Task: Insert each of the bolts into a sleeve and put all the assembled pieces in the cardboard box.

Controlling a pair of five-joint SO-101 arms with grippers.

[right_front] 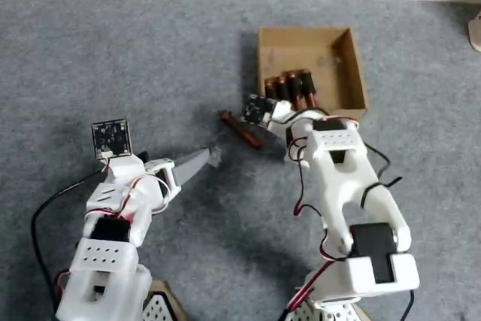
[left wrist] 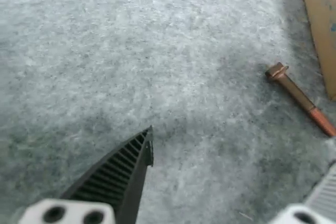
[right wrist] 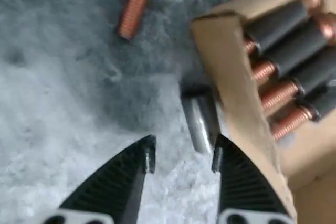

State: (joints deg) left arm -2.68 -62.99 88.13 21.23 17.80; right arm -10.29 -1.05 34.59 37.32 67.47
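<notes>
- Cardboard box (right_front: 304, 31): stood on the grey tabletop (right_front: 113, 50). Four assembled pieces (right_front: 289, 89) lay side by side against its near wall, apparently finished stock.
- Sleeve (right wrist: 199, 121): one, empty, lying on the tabletop just beside the box's outer wall.
- Bolt (right_front: 240, 129): one, loose on the tabletop, near the sleeve but apart from it, judged the last unpaired.
- Right tool (right wrist: 182, 156): spread and empty, jaws lined up on the sleeve, probably for pickup.
- Left tool (right_front: 209, 158): spread and empty, low over the tabletop short of the bolt.
</notes>
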